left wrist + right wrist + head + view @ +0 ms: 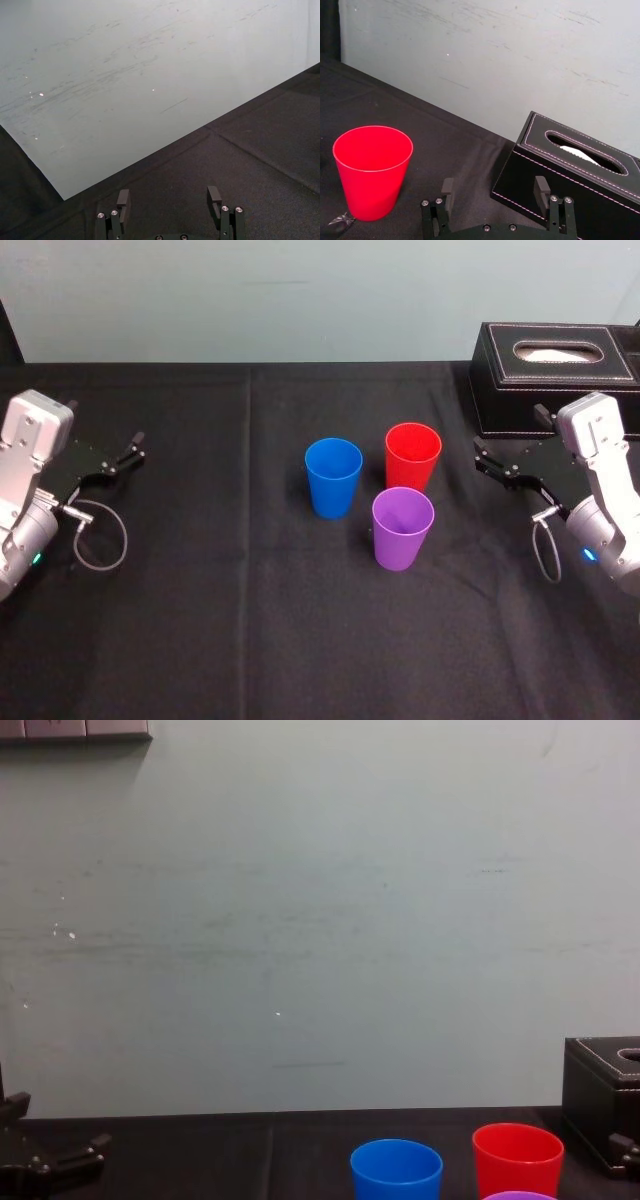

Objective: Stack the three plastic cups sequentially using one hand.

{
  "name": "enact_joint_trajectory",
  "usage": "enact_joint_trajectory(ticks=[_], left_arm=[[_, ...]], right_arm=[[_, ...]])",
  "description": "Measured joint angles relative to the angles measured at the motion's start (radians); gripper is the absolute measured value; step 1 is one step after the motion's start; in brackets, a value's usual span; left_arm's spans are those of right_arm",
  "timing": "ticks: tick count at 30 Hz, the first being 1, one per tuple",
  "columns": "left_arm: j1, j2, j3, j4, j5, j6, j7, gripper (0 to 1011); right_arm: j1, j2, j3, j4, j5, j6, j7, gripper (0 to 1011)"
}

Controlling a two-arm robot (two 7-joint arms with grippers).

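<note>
Soft, even indoor light, weak shadows on the matte black tablecloth (200, 640)

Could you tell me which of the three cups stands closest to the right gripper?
The red cup, back right of the group, is closest to the right gripper; the purple cup stands nearer the robot and the blue cup farther left.

Most of purple cup (518, 1196) below edge.

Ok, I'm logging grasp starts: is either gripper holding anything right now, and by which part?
Nothing is held. The left gripper and right gripper are open and empty; the blue cup, red cup and purple cup stand untouched between them.
</note>
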State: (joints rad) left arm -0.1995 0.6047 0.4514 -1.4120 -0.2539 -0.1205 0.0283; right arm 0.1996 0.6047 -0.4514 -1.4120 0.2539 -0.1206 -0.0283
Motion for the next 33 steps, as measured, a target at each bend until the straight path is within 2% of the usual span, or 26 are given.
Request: enact_joint_trajectory(ticks=[16, 22, 28, 33], left_arm=[[0.000, 0.000, 0.000, 0.000, 0.000, 0.000, 0.000, 1005], [0.000, 0.000, 0.000, 0.000, 0.000, 0.000, 0.000, 1005], [0.000, 0.000, 0.000, 0.000, 0.000, 0.000, 0.000, 1005], [0.000, 0.000, 0.000, 0.000, 0.000, 0.000, 0.000, 1005]], right_arm=[[0.000, 0.000, 0.000, 0.000, 0.000, 0.000, 0.000, 1004], [-0.016, 0.006, 0.020, -0.030, -0.002, -0.024, 0.021, 1004], [-0.061, 0.027, 0.061, -0.080, 0.051, -0.019, 0.070, 1004], [-0.143, 0.071, 0.110, -0.151, 0.116, -0.011, 0.119, 1004]])
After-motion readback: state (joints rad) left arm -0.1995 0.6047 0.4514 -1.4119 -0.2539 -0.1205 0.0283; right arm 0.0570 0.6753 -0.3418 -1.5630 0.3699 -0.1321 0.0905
